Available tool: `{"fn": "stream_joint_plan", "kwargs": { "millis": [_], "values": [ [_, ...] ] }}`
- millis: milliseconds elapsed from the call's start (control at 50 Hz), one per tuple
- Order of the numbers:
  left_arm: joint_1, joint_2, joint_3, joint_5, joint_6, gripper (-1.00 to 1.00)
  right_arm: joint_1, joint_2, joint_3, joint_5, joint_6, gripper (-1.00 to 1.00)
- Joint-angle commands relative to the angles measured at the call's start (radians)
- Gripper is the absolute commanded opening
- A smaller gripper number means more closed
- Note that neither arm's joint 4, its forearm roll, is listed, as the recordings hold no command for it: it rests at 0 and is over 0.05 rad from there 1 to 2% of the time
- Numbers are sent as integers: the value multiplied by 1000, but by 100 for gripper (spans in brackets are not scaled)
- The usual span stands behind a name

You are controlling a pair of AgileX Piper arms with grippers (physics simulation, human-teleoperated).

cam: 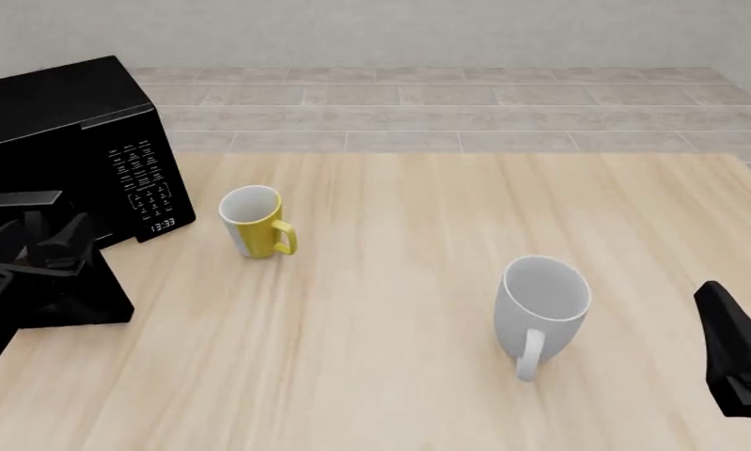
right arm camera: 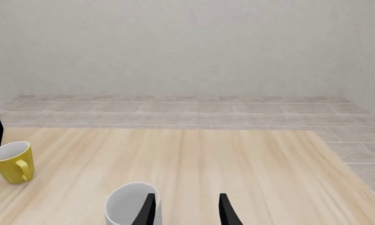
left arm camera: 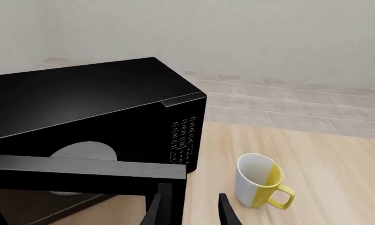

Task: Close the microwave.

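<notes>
Black and glossy, the microwave [cam: 74,141] sits at the tabletop's [cam: 400,310] ten o'clock corner, its door [left arm camera: 80,174] swung open. The left pincer [left arm camera: 188,211] hangs with fingers parted and empty, one finger against the door's free edge — keypad at its twelve o'clock, yellow-and-white mug [cam: 256,222] at two. The right pincer [right arm camera: 186,210], also parted, is by the white mug [cam: 542,303].
</notes>
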Motion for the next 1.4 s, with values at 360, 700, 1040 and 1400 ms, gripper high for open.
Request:
{"fn": "stream_joint_plan", "kwargs": {
  "millis": [360,700,1040,1400],
  "values": [
    [46,191,-144,93,20,100,15,-13,-4,14,-5,100],
    [64,285,-230,99,15,100,23,-8,-2,8,-10,100],
    [82,374,-366,170,39,100,38,-12,-3,13,-15,100],
    [116,450,-453,192,28,100,39,-15,-7,17,-11,100]
  ]
}}
